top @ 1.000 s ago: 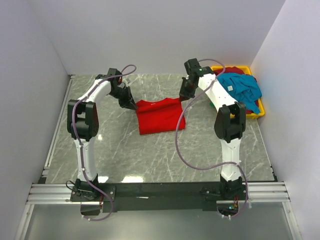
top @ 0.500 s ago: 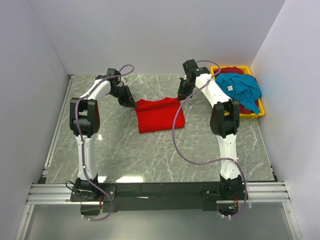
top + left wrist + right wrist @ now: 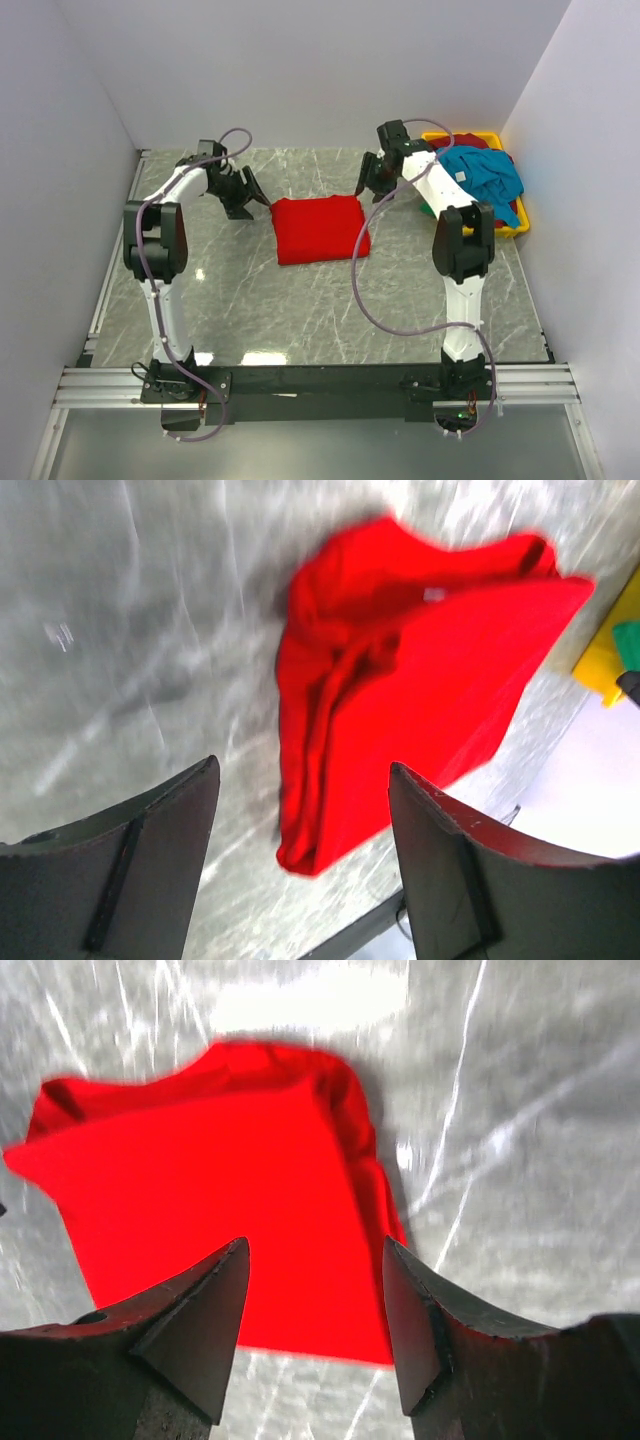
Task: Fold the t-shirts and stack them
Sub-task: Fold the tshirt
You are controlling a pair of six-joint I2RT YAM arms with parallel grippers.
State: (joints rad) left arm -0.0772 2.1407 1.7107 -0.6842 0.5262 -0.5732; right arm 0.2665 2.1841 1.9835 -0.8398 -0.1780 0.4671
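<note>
A bright red t-shirt (image 3: 318,228) lies folded in a rough square on the marble table, free of both grippers. My left gripper (image 3: 248,196) hovers just off its far left corner, open and holding nothing; in the left wrist view the red shirt (image 3: 420,660) lies beyond the left gripper (image 3: 302,768). My right gripper (image 3: 368,183) is by the far right corner, also open and holding nothing, with the red shirt (image 3: 220,1190) below the right gripper (image 3: 314,1244). A teal-blue t-shirt (image 3: 482,175) with a white tag drapes over a dark maroon one (image 3: 462,141).
A yellow bin (image 3: 506,231) at the far right holds the teal and maroon shirts, close to the right arm's forearm. A bit of green cloth (image 3: 628,645) shows at the bin's edge. White walls enclose the table on three sides.
Both grippers have opened and let go of the red shirt's far corners, then pulled outward and away. The shirt has settled flat on the table.
</note>
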